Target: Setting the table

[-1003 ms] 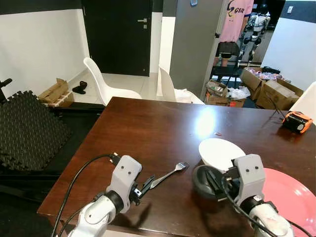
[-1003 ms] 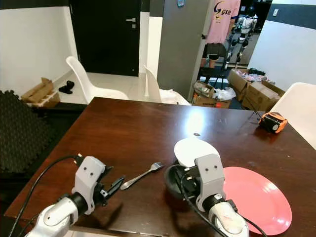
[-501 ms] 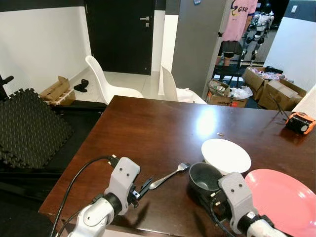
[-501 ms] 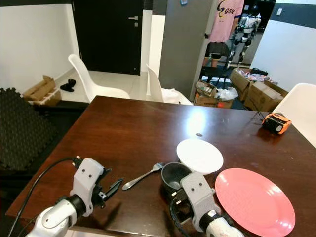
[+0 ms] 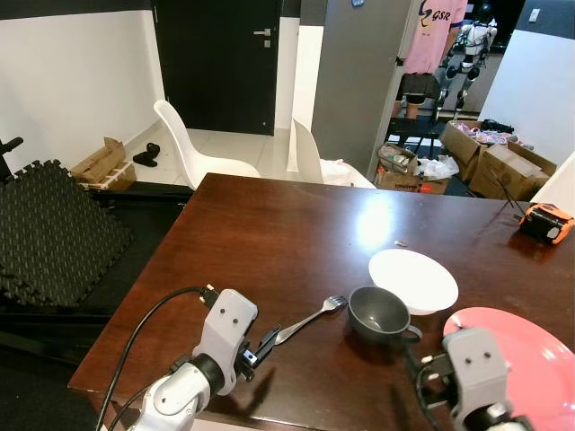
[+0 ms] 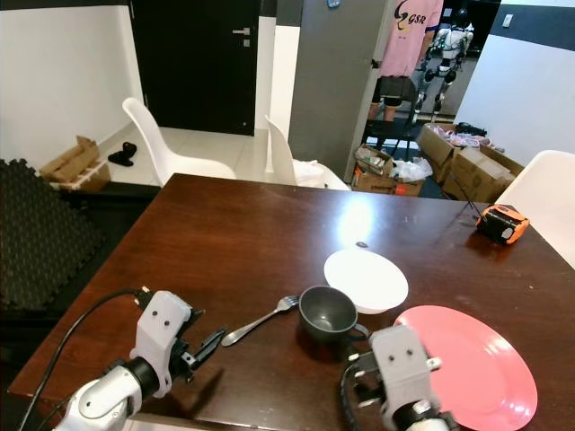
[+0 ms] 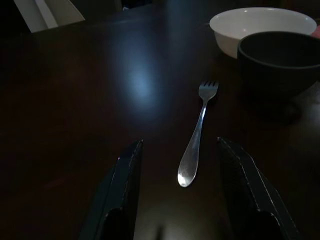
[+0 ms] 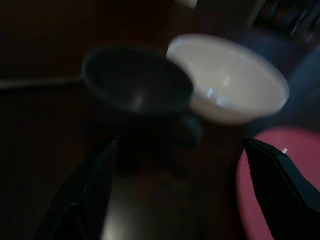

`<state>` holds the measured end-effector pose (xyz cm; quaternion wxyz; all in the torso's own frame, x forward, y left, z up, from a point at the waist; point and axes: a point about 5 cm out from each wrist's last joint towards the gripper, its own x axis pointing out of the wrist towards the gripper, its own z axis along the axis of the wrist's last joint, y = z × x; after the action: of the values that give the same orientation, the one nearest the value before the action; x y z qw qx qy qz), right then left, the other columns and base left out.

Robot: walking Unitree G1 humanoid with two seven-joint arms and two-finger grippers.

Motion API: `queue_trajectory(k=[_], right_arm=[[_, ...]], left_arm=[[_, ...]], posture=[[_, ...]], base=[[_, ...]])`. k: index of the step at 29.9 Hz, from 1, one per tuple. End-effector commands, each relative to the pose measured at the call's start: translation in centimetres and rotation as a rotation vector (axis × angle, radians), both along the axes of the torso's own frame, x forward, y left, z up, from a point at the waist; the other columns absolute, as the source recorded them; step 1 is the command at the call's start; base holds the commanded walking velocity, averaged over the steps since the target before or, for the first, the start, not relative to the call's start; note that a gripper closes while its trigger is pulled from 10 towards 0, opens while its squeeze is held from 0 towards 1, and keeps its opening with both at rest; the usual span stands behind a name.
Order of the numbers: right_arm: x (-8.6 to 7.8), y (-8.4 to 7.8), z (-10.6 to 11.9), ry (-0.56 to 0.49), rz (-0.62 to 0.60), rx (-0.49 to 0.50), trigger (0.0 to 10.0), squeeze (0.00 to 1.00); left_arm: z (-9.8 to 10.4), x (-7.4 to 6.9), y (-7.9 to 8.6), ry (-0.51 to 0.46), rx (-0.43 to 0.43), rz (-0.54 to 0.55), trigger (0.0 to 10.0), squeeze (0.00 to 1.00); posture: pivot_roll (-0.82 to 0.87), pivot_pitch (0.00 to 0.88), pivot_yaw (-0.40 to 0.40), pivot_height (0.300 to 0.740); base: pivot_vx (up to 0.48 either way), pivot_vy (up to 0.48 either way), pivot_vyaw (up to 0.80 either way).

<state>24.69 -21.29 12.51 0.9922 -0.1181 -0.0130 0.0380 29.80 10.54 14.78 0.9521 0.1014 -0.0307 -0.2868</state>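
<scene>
Left tool (image 7: pixel 175 200), lower left of the head view, fingers spread, hovering just short of the handle of the fork (image 5: pixel 309 320), which lies on the dark table (image 5: pixel 269 233). Right tool (image 8: pixel 180 195), lower right, fingers spread wide, set back from the dark cup (image 5: pixel 378 313). The cup stands upright at lower centre, just beside the white bowl (image 5: pixel 413 281); the pink plate (image 5: pixel 530 350) lies at lower right.

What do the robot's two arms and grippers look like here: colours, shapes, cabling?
Both arms are silver-white, ending in boxy pale wrist blocks with small screw holes. The left gripper and right gripper each have two long black fingers. A black cable loops to the left wrist; black wiring shows beside the right one.
</scene>
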Motion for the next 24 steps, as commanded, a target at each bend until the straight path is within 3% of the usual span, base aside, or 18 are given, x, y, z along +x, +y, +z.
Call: queue_trajectory(k=[1,3,5,7,12,15,18,24], right_arm=[[-0.3,-1.5,-1.5,0.071,-0.055,0.034,10.0,0.00],[-0.1,-2.0,-1.8,0.079,-0.072,0.053,10.0,0.00],[0.9,-4.1,-1.5,0.052,-0.134,-0.017,10.0,0.00],[1.4,-5.0,-1.1,0.031,-0.172,-0.068,10.0,0.00],[1.9,-5.7,-0.7,0.023,-0.189,-0.068,10.0,0.00],[2.7,-6.3,-0.9,0.047,-0.124,0.006,10.0,0.00],[3.2,-5.5,-1.3,0.094,0.012,0.072,10.0,0.00],[4.0,-5.0,-1.2,0.095,0.115,0.075,10.0,0.00]], left_arm=[[-0.5,-0.1,0.1,0.011,0.018,0.001,10.0,0.00],[-0.6,-0.1,0.1,0.012,0.019,0.001,10.0,0.00],[-0.6,-0.1,0.2,0.014,0.020,0.002,10.0,0.00],[-0.7,-0.1,0.2,0.015,0.021,0.005,10.0,0.00],[-0.7,-0.1,0.3,0.016,0.022,0.007,10.0,0.00],[-0.8,-0.2,0.3,0.021,0.027,0.006,10.0,0.00],[-0.8,-0.2,0.4,0.024,0.034,0.003,10.0,0.00],[-0.8,-0.1,0.7,0.023,0.042,0.003,10.0,0.00]], posture=[[-0.04,0.107,0.049,0.740],[-0.04,0.104,0.050,0.740],[-0.04,0.099,0.052,0.740],[-0.03,0.097,0.052,0.740],[-0.03,0.096,0.057,0.740],[-0.02,0.099,0.069,0.740],[-0.01,0.100,0.080,0.740],[0.00,0.094,0.088,0.740]], base=[[0.000,0.000,0.00],[0.000,0.000,0.00],[0.000,0.000,0.00],[0.000,0.000,0.00],[0.000,0.000,0.00],[0.000,0.000,0.00],[0.000,0.000,0.00],[0.000,0.000,0.00]])
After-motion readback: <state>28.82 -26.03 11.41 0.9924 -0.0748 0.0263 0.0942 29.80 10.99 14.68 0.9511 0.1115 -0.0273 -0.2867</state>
